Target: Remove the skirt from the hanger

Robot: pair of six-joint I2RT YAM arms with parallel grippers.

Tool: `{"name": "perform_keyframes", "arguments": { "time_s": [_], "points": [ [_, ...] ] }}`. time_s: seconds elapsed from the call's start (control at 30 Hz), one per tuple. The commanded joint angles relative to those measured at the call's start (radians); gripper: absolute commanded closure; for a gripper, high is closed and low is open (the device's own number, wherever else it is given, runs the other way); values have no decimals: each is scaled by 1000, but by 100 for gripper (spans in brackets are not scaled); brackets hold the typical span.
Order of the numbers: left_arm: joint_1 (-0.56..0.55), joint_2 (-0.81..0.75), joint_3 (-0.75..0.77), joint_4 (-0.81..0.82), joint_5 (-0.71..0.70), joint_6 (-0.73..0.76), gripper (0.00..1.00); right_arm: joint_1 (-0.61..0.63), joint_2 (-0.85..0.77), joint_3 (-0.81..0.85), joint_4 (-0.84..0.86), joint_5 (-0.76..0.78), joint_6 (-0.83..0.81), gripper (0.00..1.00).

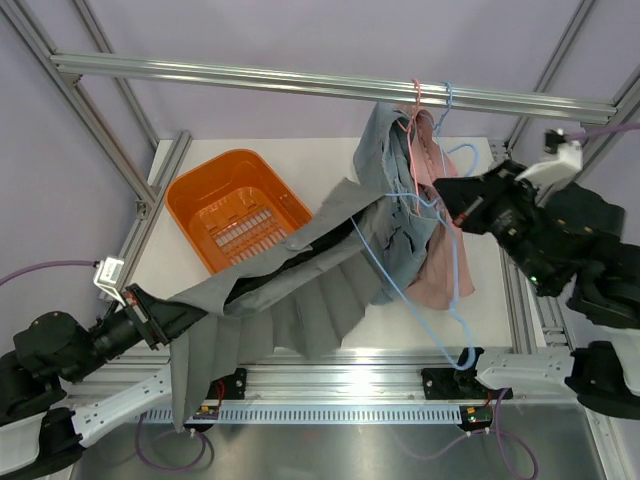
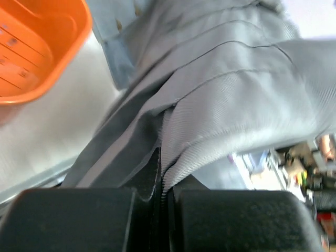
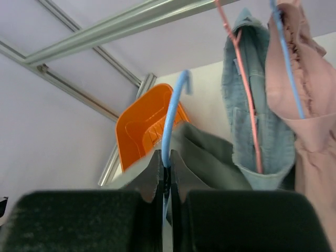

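My left claw [image 2: 160, 191] is clamped shut on a fold of the grey pleated skirt [image 1: 300, 300], near left. The skirt runs from there up and right to the blue hanger [image 3: 167, 131], which my right claw [image 3: 167, 178] is pinching tight. The orange basket [image 1: 235, 205] sits on the surface [image 1: 395, 325], far left. Denim [image 1: 385, 150] and pink [image 1: 445, 265] garments hang off the rail [image 1: 300, 82].

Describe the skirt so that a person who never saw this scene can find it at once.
Start at the metal rail across the back, where clothes hang. From them, one cloth stretches leftward past the orange basket to the left arm's fingers, which pinch it: the skirt. Unlike the blue denim garment and the pink garment beside it, it is grey and pleated.
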Motion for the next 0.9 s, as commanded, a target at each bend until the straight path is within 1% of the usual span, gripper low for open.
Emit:
{"name": "perform_keyframes", "arguments": {
  "time_s": [0.0, 0.03, 0.07, 0.1, 0.13, 0.17, 0.23, 0.3, 0.37, 0.4, 0.43, 0.47, 0.57, 0.67, 0.7, 0.77, 0.8, 0.87],
  "points": [
    [-4, 6, 59, 12, -131, -25, 100, -26, -133, -123, 165, 105, -27, 100],
    [-2, 18, 62, 22, -137, -17, 100, -25, -154, -146, 208, 26, -44, 100],
    [0, 31, 65, 39, -139, -7, 100, -26, -189, -162, 286, -27, -53, 100],
    [-2, 70, 74, 77, -134, 18, 100, -26, -197, -176, 317, -76, -58, 100],
    [-2, 99, 83, 91, -128, 29, 100, -26, -198, -165, 333, -173, -65, 100],
    [-2, 130, 96, 102, -122, 39, 100, -25, -173, -142, 334, -205, -65, 100],
    [0, 208, 143, 119, -146, 56, 100, -25, -127, -17, 259, -269, -85, 100],
    [0, 242, 186, 160, -176, 97, 100, -25, -84, 74, 210, -291, -98, 100],
    [0, 294, 266, 191, -240, 145, 100, -26, -75, 103, 202, -312, -118, 100],
    [0, 319, 298, 226, -258, 205, 100, -26, -75, 128, 190, -314, -121, 100],
    [0, 377, 371, 249, -280, 235, 100, -26, -73, 139, 182, -312, -128, 100],
    [0, 409, 413, 272, -291, 272, 100, -26, -70, 146, 175, -314, -131, 100],
    [0, 550, 571, 398, -285, 415, 100, -25, -58, 172, 144, -317, -142, 100],
    [0, 661, 704, 446, -327, 547, 100, -25, -46, 200, 118, -315, -154, 100],
    [0, 739, 797, 475, -334, 638, 100, -25, -46, 202, 115, -315, -159, 100],
    [0, 828, 907, 480, -402, 726, 100, -25, -53, 197, 119, -314, -168, 100],
    [0, 915, 1009, 481, -429, 810, 100, -25, -53, 191, 118, -317, -173, 100],
    [9, 980, 1070, 531, -438, 909, 100, -25, -62, 179, 116, -320, -184, 100]
  ]
}}
